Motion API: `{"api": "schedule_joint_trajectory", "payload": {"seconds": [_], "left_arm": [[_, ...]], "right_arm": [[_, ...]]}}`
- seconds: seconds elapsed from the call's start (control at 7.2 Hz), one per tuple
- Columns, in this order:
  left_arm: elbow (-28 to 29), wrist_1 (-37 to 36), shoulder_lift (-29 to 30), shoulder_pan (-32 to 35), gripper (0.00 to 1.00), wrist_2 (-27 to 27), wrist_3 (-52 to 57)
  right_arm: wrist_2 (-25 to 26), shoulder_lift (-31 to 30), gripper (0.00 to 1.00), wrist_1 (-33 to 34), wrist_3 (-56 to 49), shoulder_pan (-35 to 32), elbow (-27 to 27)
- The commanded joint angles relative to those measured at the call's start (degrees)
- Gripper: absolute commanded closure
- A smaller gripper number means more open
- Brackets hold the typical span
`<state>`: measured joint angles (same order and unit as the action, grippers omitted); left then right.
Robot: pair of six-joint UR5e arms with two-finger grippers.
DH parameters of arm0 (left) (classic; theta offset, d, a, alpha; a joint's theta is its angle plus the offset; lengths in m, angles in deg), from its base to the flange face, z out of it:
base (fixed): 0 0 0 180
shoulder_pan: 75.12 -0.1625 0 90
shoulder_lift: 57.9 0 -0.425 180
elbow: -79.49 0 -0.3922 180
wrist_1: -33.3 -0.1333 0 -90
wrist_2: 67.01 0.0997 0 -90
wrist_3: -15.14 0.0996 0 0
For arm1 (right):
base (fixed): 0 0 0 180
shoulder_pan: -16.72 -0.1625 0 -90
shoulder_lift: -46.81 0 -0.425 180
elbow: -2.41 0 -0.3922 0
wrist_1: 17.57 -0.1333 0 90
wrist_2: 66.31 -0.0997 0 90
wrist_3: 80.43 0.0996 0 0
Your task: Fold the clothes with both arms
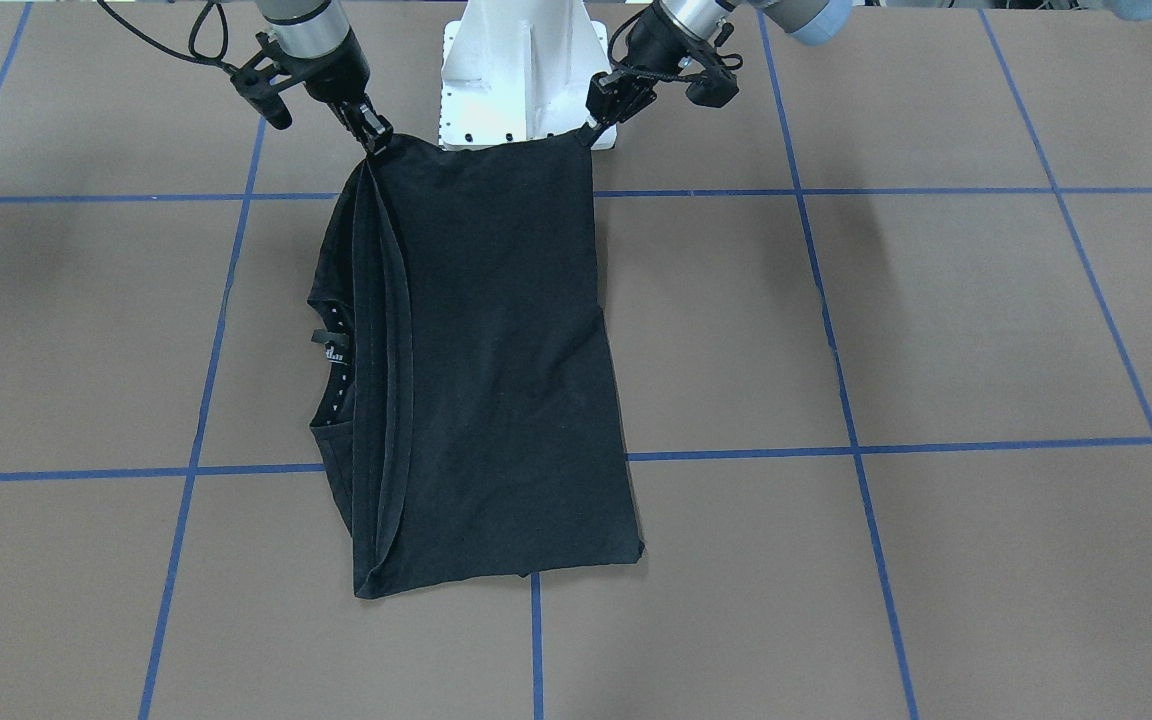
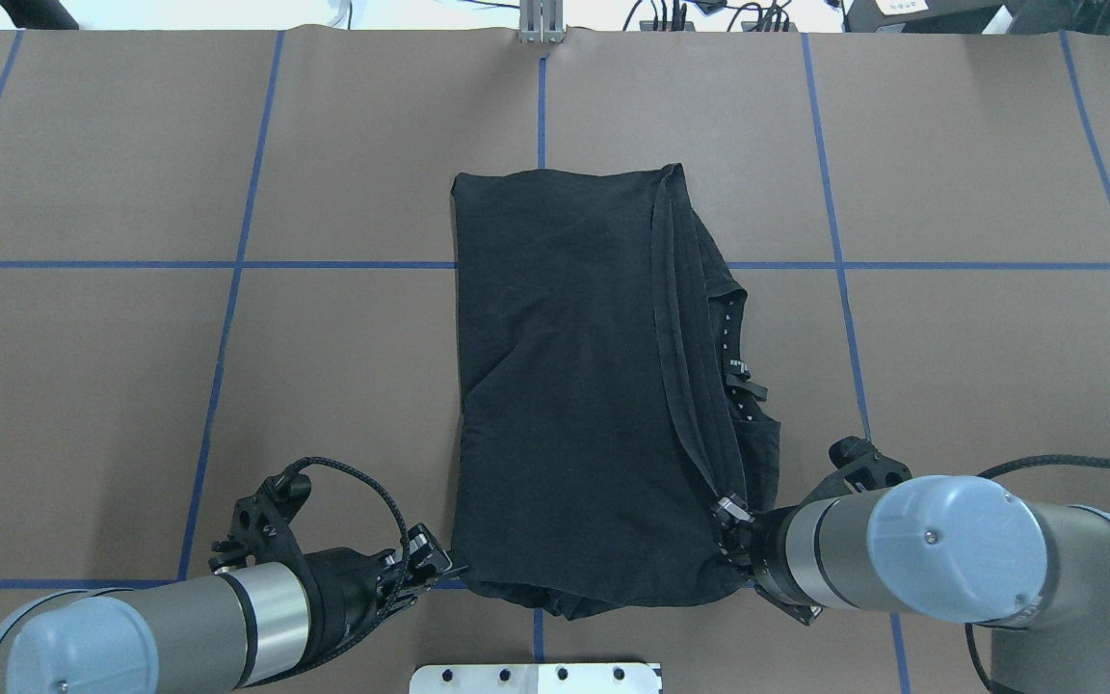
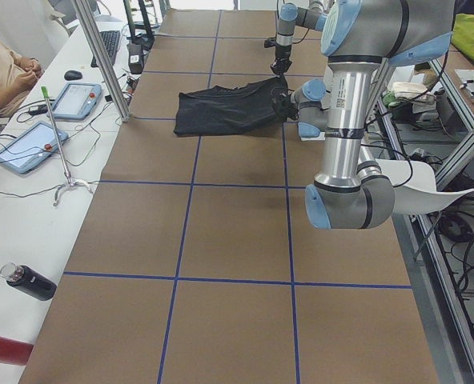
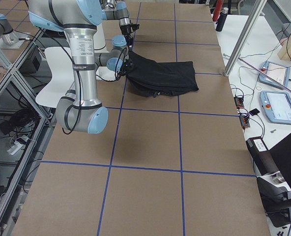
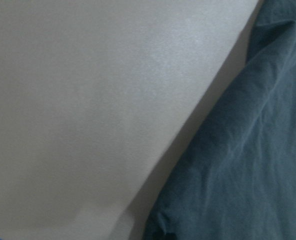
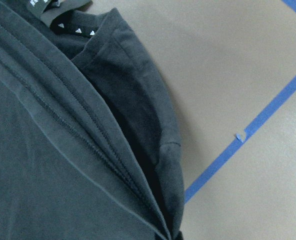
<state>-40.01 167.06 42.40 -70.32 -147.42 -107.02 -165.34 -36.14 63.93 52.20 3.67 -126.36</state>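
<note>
**Mia:** Where is the T-shirt (image 1: 496, 360)?

**Ben:** In the middle of the table (image 1: 936, 320). It is folded into a long black shape. One short end is by the robot's edge and the rest runs out toward the far edge. That end is lifted a little.

**Mia:** Who lifts it?

**Ben:** Both pincers. The left gripper (image 1: 593, 135) is pinched tight on one corner of that end. The right gripper (image 1: 373, 140) is pinched tight on the other corner. The cloth is pulled straight between them.

**Mia:** Any words on it?

**Ben:** There is a neck label (image 1: 333, 352) with white letters, on the robot's right side of the shirt. The letters are too small to read. A row of little white triangles (image 6: 78, 31) runs along the collar.

**Mia:** What is the table like?

**Ben:** It is brown, and blue tape lines (image 1: 836, 190) cut it into big squares. The white base (image 1: 521, 70) sits at the robot's edge.

**Mia:** And the room?

**Ben:** A white side desk runs along the far edge. On it are a grey tablet (image 3: 25, 148) with a red button, a second tablet (image 3: 78, 100) and a black bottle (image 3: 29, 282). A person (image 3: 5, 68) sits there.
</note>
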Motion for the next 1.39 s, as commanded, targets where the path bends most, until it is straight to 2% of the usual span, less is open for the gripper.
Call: {"api": "schedule_joint_trajectory", "payload": {"seconds": [0.0, 0.28, 0.42, 0.56, 0.69, 0.83, 0.97, 1.25], "left_arm": [[-4.8, -0.2, -0.5, -0.1, 1.00, -2.6, -0.7], [-8.5, -0.4, -0.7, 0.1, 1.00, -3.2, -0.8], [-8.6, -1.0, 0.2, 0.9, 1.00, -3.2, -0.7], [-7.9, -1.0, 0.8, 5.2, 1.00, -4.0, -0.2], [-6.6, -2.8, 2.7, 10.0, 1.00, -7.9, 0.0], [-5.0, -8.5, 7.8, 14.6, 1.00, -11.3, 0.4], [-2.3, -10.4, 10.7, 17.2, 1.00, -13.8, 1.6], [1.6, -9.8, 11.3, 21.0, 1.00, -14.0, 5.0]], "right_arm": [[-2.7, -0.7, 1.00, -2.0, 1.1, 0.0, -2.8], [-3.5, -1.2, 1.00, -2.3, 1.6, -0.3, -5.0], [-3.5, -0.6, 1.00, -2.3, 1.6, -2.5, -5.3], [-3.7, 0.0, 1.00, -2.2, 1.4, -6.9, -4.5], [-11.0, 2.9, 1.00, -2.2, 1.3, -14.0, -0.2], [-19.5, 8.6, 1.00, -2.3, 0.7, -21.1, 6.2], [-22.8, 10.8, 1.00, -2.2, 0.1, -24.9, 9.6], [-24.6, 13.9, 1.00, -2.1, -3.6, -29.2, 15.4]]}}
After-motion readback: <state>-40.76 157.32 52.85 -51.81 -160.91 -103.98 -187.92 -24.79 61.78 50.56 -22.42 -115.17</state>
